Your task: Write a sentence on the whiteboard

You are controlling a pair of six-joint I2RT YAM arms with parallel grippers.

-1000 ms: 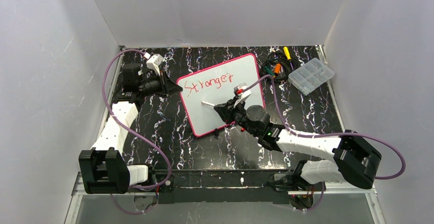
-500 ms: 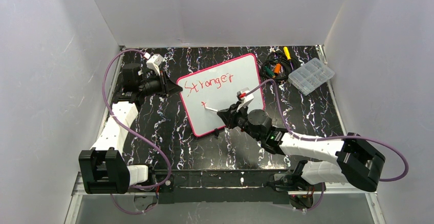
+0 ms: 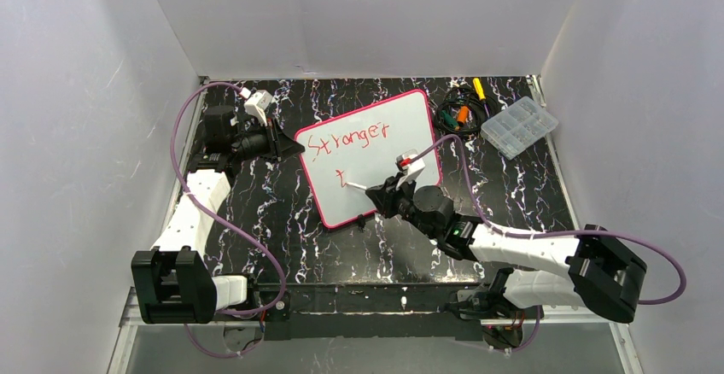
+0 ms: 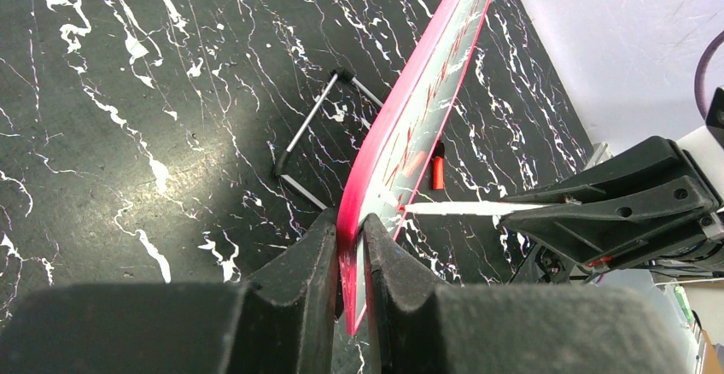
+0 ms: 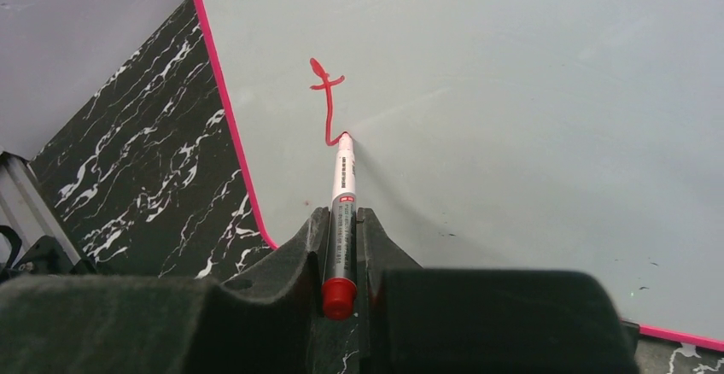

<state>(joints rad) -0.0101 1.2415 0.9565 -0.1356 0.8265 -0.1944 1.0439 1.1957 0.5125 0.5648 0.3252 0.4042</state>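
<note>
The whiteboard, white with a pink-red border, stands tilted mid-table. Red writing reads "Stranger" on the top line, and a lone "t" starts a second line below. My left gripper is shut on the board's left edge, which shows edge-on in the left wrist view. My right gripper is shut on a white marker with a red end cap. The marker's tip touches the board at the foot of the "t".
A clear compartment box lies at the back right, with a bundle of cables and small tools beside it. A wire stand props up the board from behind. A red cap lies on the black marbled table. White walls close in three sides.
My right gripper has drawn the marker down and toward the near edge, forming the "t" on the second line. The left gripper and the board have stayed still.
</note>
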